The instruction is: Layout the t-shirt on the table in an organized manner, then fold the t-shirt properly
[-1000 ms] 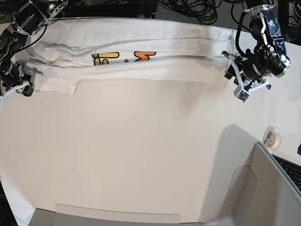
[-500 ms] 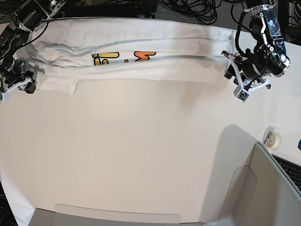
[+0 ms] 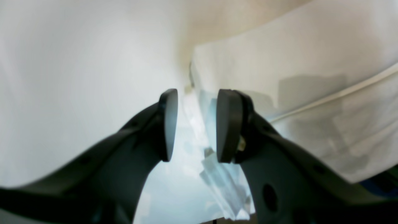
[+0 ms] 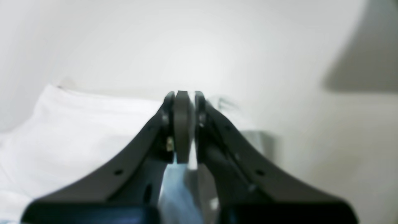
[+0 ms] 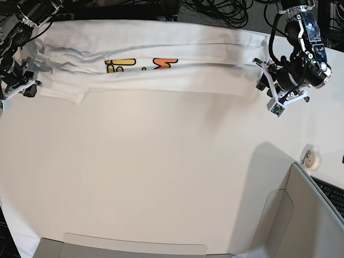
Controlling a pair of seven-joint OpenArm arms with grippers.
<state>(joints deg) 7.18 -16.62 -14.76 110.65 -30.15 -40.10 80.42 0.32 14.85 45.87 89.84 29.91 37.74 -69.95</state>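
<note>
Right pincer (image 4: 185,124) pressed together, pads closed on a thin fold of t-shirt; rest of t-shirt just left of and below it. Left pincer (image 3: 194,124) held apart, empty, straddling t-shirt hem edge lying on table (image 5: 172,172) just ahead.

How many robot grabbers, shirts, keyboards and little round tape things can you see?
Robot grabbers: 2, the left gripper and the right gripper
Shirts: 1, the t-shirt
Keyboards: 1, the keyboard
Little round things: 1, the tape roll
Total: 5
</note>
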